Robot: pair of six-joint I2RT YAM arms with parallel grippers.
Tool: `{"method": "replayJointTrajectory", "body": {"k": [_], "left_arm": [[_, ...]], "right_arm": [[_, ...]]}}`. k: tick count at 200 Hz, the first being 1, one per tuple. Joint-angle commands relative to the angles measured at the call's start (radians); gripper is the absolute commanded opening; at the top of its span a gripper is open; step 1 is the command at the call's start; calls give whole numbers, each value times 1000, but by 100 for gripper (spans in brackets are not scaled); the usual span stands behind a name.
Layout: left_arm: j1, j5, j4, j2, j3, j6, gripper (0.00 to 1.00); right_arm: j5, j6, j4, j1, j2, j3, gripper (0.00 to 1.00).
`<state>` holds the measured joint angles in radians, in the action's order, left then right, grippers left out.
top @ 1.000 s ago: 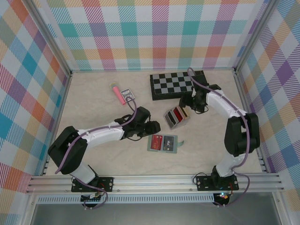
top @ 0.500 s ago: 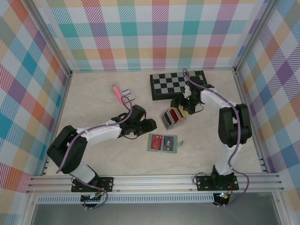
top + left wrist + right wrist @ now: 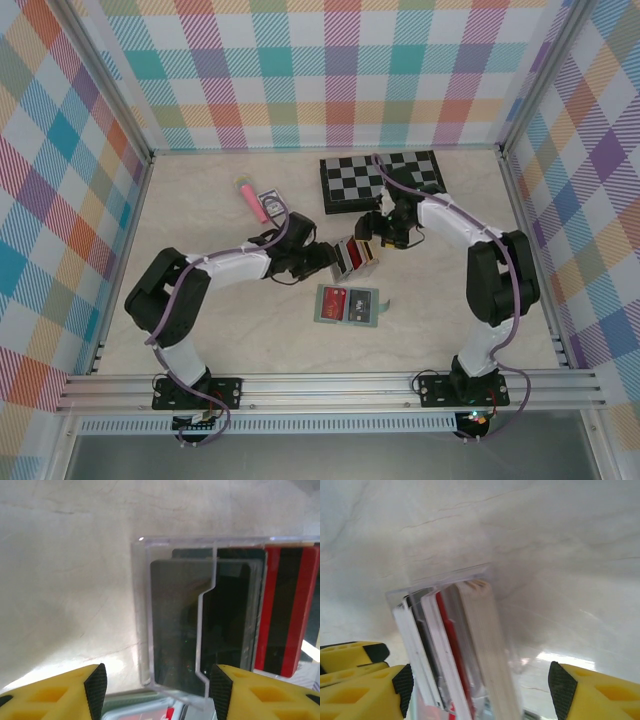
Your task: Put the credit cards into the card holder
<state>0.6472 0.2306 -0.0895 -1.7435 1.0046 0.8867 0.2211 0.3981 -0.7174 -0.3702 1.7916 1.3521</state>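
Several credit cards stand upright in a clear slotted rack [image 3: 357, 255] at mid-table. A dark card [image 3: 200, 625] is at its front, with a red card [image 3: 285, 610] behind it. The card holder [image 3: 345, 305], a sage-green wallet, lies open just in front of the rack with a red card [image 3: 335, 298] in it. My left gripper [image 3: 325, 258] is open at the rack's left end, its fingertips [image 3: 95, 685] either side of the rack's near corner. My right gripper [image 3: 375, 232] is open above the rack's right side. Its pads [image 3: 560, 687] straddle the rack [image 3: 455, 645] without touching it.
A black-and-white chessboard [image 3: 380, 180] lies at the back, right behind the right arm. A pink marker [image 3: 248, 198] and a small whitish packet [image 3: 270, 198] lie at the back left. Metal frame rails and checked walls bound the table.
The left gripper has edged toward the back, up to the rack. The right gripper has swung left from beside the chessboard to over the rack, narrowing a little. The rack has shifted slightly left.
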Motion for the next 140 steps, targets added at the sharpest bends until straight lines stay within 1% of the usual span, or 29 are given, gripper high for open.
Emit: {"method": "replayJointTrajectory", "body": {"k": [1,17,35,49,67,81,92,104,123,140], "left_arm": [[-17,33,37,-46,39,23,59],[-21,54,65,-79,50,34,58],[-23,51,53,-105,62,35,56],[-24,46,51,-119,60,35,52],[-23,35,30,-129,57,32,46],[-23,26,24,-126,45,29,41],[-23,20,20,-122,35,28,40],[-24,16,22,-117,27,26,39],[-24,17,22,-114,24,23,39],[-23,19,18,-114,29,15,39]], "right_arm": [[-106,-37,-47,-2,-44,21,73],[-115,-47,-55,-8,-50,24,73],[-132,-57,-69,-16,-50,27,72],[-158,-72,-78,-30,-52,33,71],[-218,-99,-95,-58,-50,46,69],[-305,-122,-116,-89,-39,66,69],[-374,-140,-132,-114,-25,82,68],[-409,-161,-147,-137,-5,100,67],[-420,-169,-158,-155,22,122,67],[-421,-170,-167,-164,45,139,65]]}}
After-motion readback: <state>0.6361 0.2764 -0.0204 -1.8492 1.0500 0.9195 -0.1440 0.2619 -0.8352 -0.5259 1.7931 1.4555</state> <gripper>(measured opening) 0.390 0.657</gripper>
